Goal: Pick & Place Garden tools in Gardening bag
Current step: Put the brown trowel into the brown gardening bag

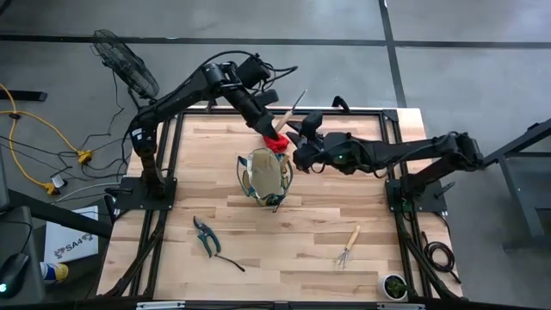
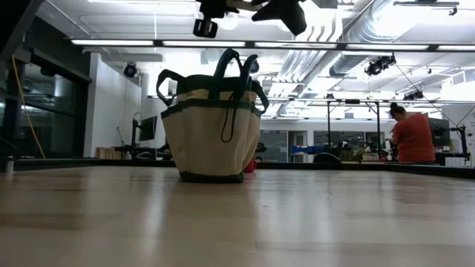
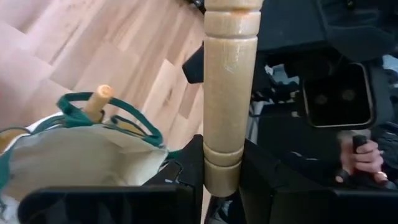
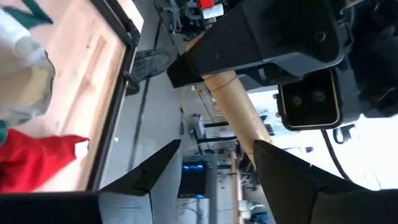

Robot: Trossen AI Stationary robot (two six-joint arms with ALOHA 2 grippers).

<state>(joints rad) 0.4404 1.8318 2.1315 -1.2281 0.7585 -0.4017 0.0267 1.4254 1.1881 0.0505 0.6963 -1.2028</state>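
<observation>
Two left fingers clamping wooden handle, right gripper open

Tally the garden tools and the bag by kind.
Wooden-handled tools: 3 (held tool in left gripper, handle poking from the bag, hand rake)
Pruning shears: 1
Red glove: 1
Gardening bag: 1
Total: 6

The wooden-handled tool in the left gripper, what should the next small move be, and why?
Probably close the right gripper on it for a handover: the left gripper is shut on the wooden-handled tool above the bag's opening, and the right gripper beside it stands open around the handle, gripping nothing.
</observation>
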